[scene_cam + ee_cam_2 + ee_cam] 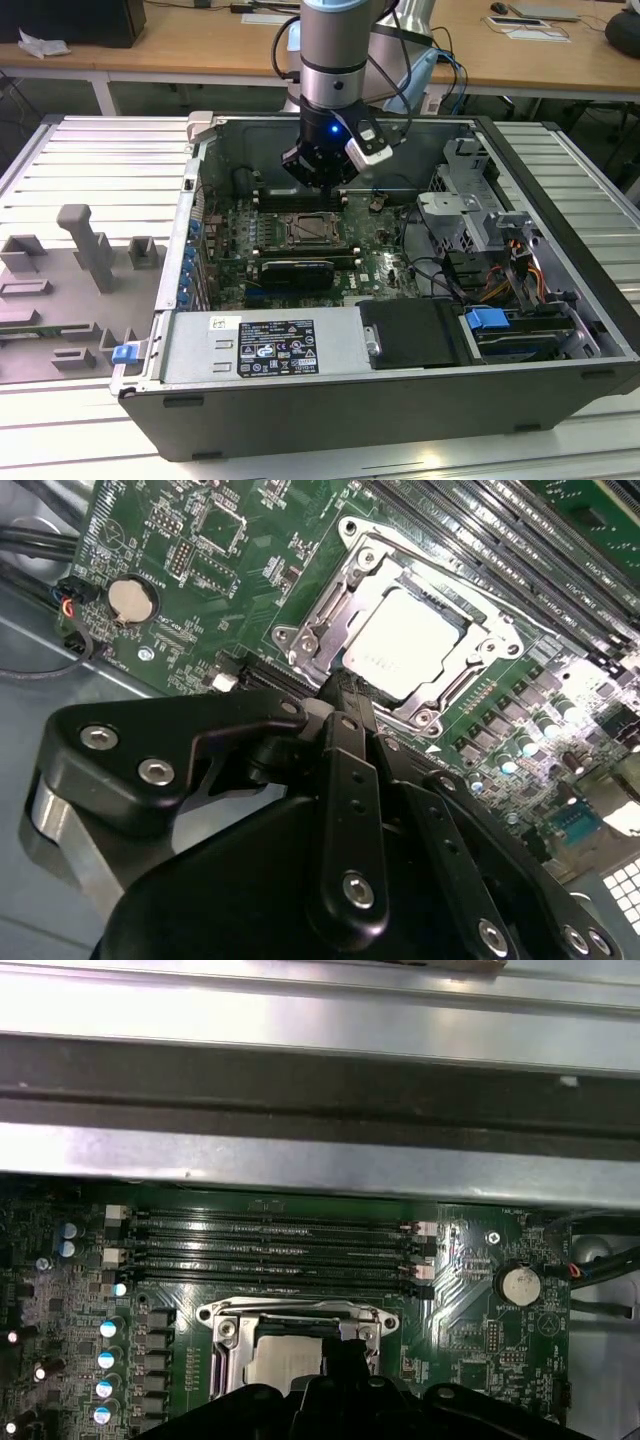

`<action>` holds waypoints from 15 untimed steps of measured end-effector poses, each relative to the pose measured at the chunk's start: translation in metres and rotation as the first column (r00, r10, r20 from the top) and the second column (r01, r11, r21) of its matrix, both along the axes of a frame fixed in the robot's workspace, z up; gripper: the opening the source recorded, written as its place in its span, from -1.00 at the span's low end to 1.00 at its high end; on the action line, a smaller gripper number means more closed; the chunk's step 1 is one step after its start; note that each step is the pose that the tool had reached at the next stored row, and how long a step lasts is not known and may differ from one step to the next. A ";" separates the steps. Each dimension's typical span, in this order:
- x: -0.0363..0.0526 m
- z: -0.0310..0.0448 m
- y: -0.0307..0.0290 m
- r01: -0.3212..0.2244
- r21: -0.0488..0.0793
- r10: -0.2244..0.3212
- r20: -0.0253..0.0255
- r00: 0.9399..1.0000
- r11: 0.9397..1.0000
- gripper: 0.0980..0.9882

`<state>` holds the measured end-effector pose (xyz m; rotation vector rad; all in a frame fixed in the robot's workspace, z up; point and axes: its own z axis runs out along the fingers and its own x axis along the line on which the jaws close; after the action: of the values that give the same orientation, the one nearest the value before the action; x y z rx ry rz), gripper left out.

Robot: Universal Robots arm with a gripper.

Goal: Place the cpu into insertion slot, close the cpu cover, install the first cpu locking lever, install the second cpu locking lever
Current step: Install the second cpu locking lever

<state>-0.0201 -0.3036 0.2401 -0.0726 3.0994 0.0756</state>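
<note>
One arm reaches down into an open computer case that lies on its side on a ribbed metal table. Its gripper hangs above the motherboard, just behind the insertion slot as the exterior view shows it.

In the second wrist view the fingers are drawn together into one narrow black tip with nothing between them, and that tip sits at the edge of the insertion slot. The cpu lies flat inside the slot, its pale metal top showing through the window of the cpu cover, which is down over the chip's edges. The first wrist view shows the same silvery cover around the cpu, with the gripper overlapping the slot's near side.

Four long black memory slots run side by side just beyond the insertion slot, towards the case wall. A round coin battery sits on the board, well to one side of the slot. Whether the locking levers are latched cannot be told.

Grey plastic fixtures stand on the table beside the case, at the exterior view's left.
</note>
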 end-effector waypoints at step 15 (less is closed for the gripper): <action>0.0000 0.0000 -0.0064 0.000 0.000 0.000 0.000 1.000 1.000 -0.97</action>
<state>-0.0201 -0.3099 0.2401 -0.0726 3.0994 0.0758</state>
